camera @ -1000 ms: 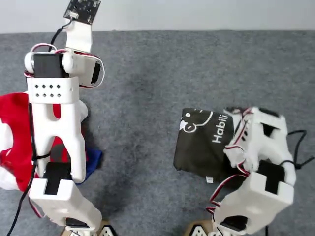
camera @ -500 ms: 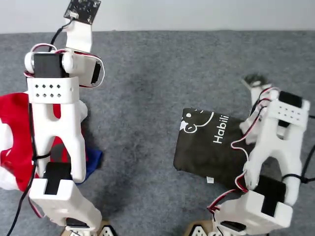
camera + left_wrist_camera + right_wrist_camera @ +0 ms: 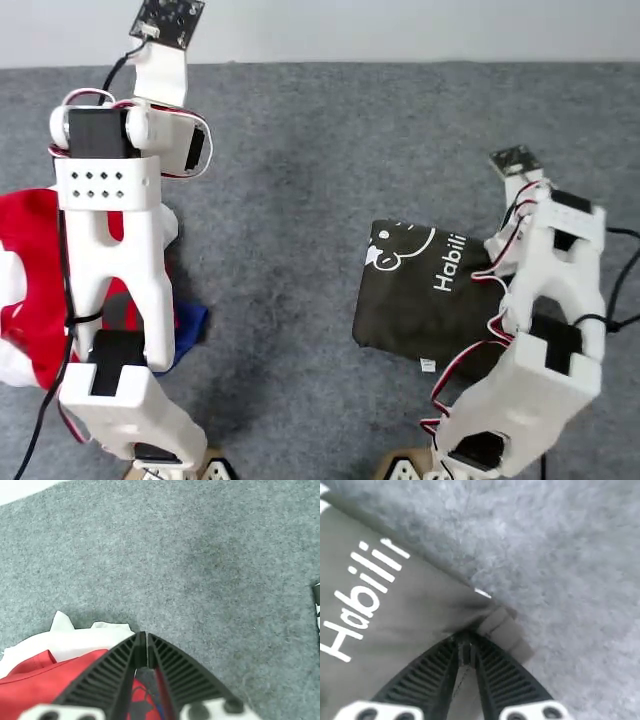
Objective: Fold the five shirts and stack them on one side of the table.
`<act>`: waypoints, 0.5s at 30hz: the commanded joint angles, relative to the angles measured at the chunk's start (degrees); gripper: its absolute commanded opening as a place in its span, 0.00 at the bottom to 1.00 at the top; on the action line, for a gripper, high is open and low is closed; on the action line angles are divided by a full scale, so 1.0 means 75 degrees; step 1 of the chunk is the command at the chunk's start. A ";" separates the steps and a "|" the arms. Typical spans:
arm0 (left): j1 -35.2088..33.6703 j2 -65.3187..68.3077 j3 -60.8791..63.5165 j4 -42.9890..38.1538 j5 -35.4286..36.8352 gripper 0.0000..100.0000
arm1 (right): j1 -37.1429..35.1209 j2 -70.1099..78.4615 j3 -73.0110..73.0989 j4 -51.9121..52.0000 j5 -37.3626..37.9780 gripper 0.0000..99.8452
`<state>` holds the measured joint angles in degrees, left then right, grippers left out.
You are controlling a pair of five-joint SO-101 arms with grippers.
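**Near, left:** a heap of unfolded shirts [image 3: 25, 300], red, white and blue, is lying at the left edge of the grey table [image 3: 300, 150]. The left gripper [image 3: 146, 641] is hanging over it, jaws pressing together, apparently on nothing.

**Near, right:** the folded black shirt [image 3: 415, 300] is lying flat. The right gripper [image 3: 465, 647] is touching its outer edge with jaws pressed together; whether cloth is caught is unclear.

**Handling:** the shirt is likely light, limp and quick to unfold, so it is best pinched through all layers at a folded edge.

**Far:** the table's grey felt is running on to the wall.
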<state>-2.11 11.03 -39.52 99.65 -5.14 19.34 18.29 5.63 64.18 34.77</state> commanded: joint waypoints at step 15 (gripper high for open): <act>0.0047 -0.0445 -0.0053 0.0129 -0.0035 0.01 | -0.0756 -0.1284 -0.1371 0.4343 -0.2708 0.30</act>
<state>-2.11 11.03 -39.52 99.65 -5.14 14.33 10.81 -3.25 95.12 18.42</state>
